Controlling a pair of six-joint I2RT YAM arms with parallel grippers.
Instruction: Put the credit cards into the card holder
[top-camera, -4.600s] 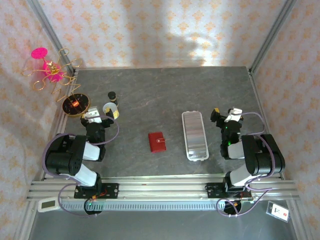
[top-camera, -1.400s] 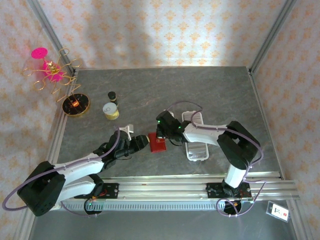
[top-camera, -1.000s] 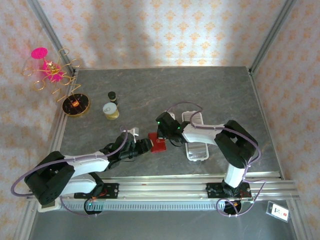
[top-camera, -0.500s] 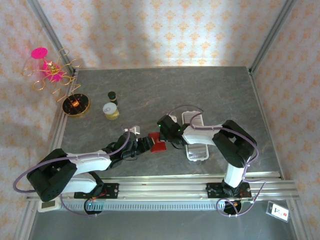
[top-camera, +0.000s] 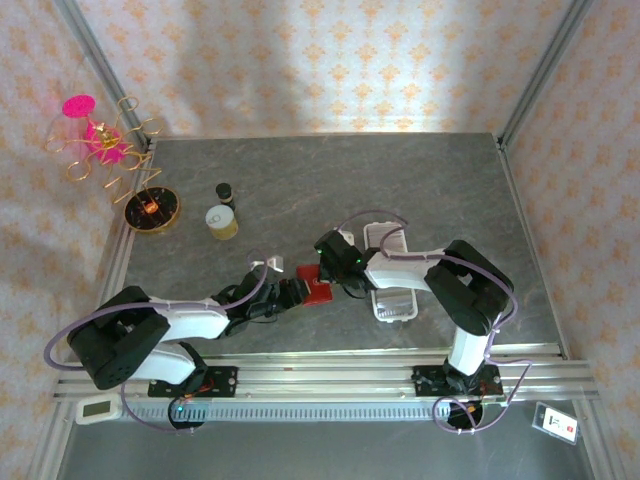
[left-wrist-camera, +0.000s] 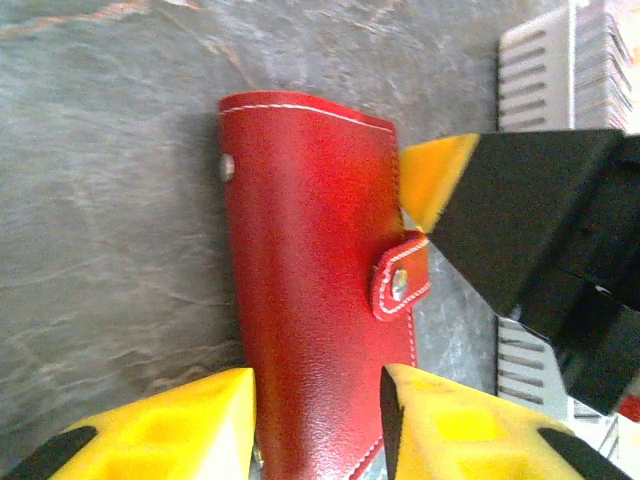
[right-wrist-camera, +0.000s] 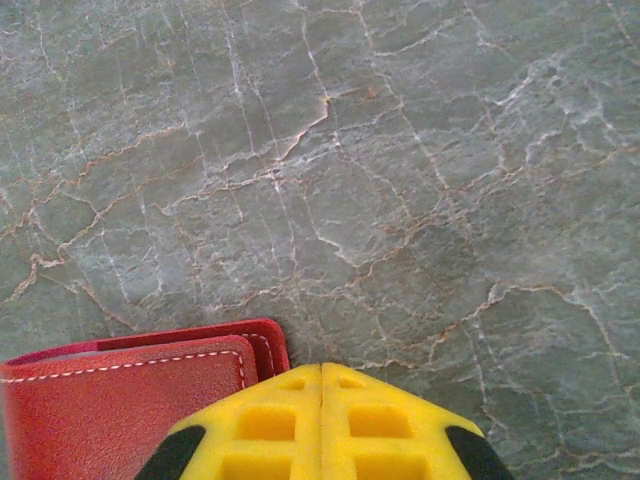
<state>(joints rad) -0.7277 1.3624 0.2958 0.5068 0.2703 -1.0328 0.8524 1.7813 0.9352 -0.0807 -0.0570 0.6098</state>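
**Ana:** What moved?

**Ben:** Both arms. A while ago they were folded back at the sides and the wallet (top-camera: 318, 288) lay alone. Now both reach in to it. The left arm slid in closer over the last second.

**Ana:** Start on the left.

**Ben:** The left gripper (top-camera: 292, 293) is just below the middle of the top view. In its own camera its jaws are narrow, one on each side of the wallet's near end. I can't tell if they pinch it yet.

**Ana:** And the wallet?

**Ben:** Flat on the table (top-camera: 450, 180), shut, strap (left-wrist-camera: 405, 272) done up.

**Ana:** Then right?

**Ben:** The right gripper (top-camera: 322, 268) has its jaws pressed together, holding nothing. Its yellow tip touches the wallet's right edge, just above the strap. The white tray (top-camera: 390, 272) sits just right of that.

**Ana:** What could go wrong?

**Ben:** I think the wallet could slide or spin if the tip pushes and the left side isn't tight. The tip could also slip off, so the strap stays done up.
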